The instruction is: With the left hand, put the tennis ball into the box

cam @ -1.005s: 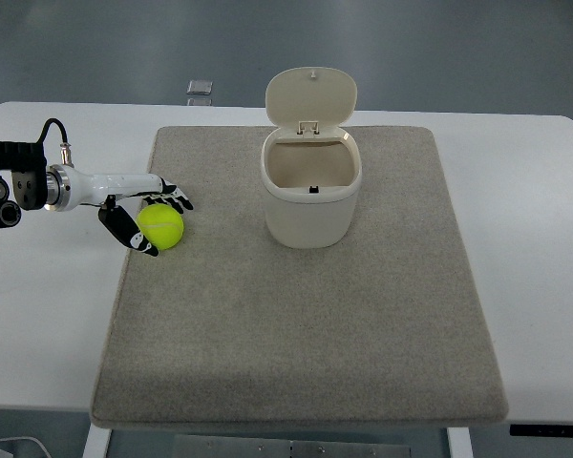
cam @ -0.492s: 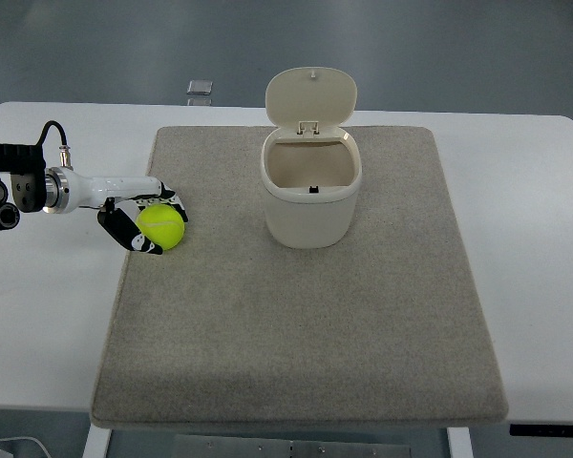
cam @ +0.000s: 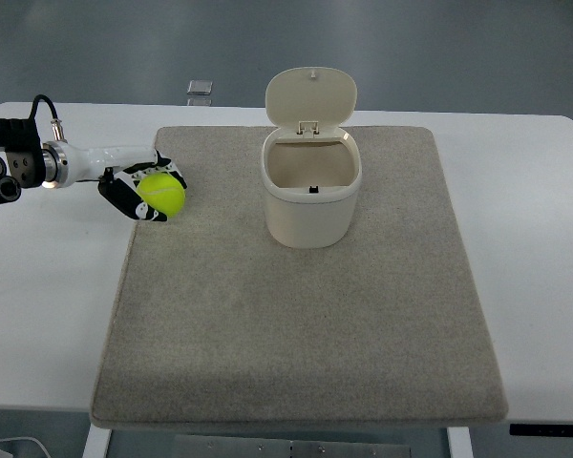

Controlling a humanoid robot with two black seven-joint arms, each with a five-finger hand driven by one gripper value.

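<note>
1. Tennis ball (cam: 161, 195) sits clamped in the left hand (cam: 141, 191), fingers curled around it, over the mat's (cam: 296, 324) left edge (whether it touches the mat, cannot tell).
2. Step in hand, by my judgement: carry right, high enough to clear the rim.
3. Box (cam: 310, 191) stands well apart, lid (cam: 311, 94) hinged open at the back.
4. Release only once over the opening.

A single overhead camera looks steeply down from the robot's side, far enough to take in the whole grey mat (cam: 296, 315) and most of the white table (cam: 535, 239).
</note>
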